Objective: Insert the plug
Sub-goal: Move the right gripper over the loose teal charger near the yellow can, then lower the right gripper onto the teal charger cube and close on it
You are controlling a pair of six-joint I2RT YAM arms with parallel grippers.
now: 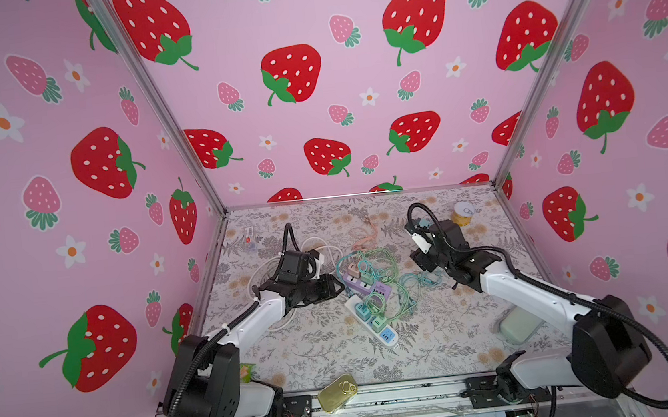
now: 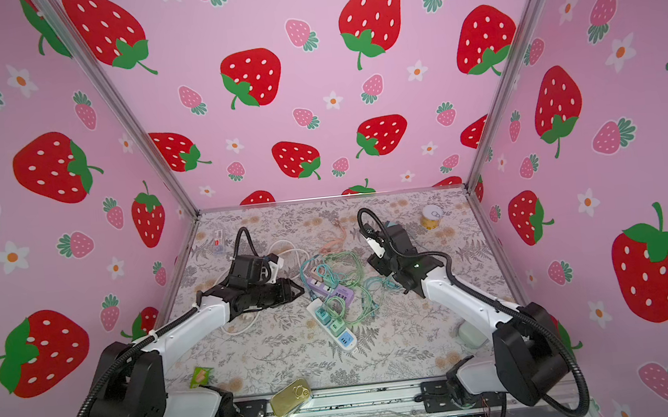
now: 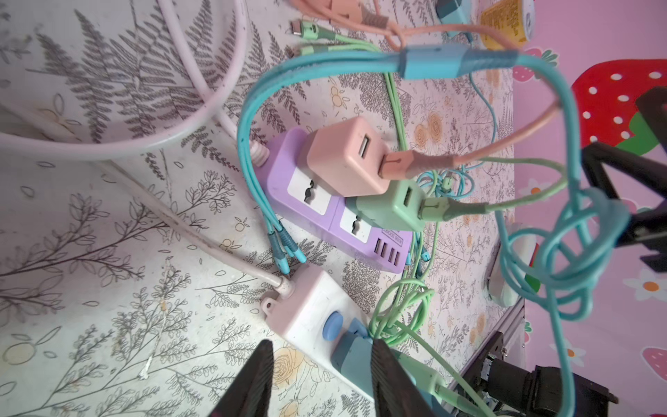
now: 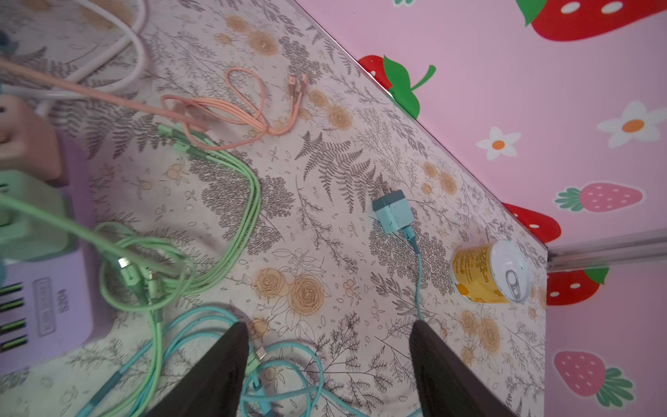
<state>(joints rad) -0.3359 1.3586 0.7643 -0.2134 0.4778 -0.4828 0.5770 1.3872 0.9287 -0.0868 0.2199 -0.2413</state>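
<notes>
Near yellow can (image 4: 487,274), blue plug (image 4: 393,211), prongs (image 4: 383,188) indistinct

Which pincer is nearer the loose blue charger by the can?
Right. The right pincer faces the loose blue charger, apart; the left pincer is over the white strip.

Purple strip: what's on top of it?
On the purple strip stand a pink adapter and a green adapter, each with a matching cable plugged in. Two white sockets show bare. Sockets beneath the adapters are covered.
</notes>
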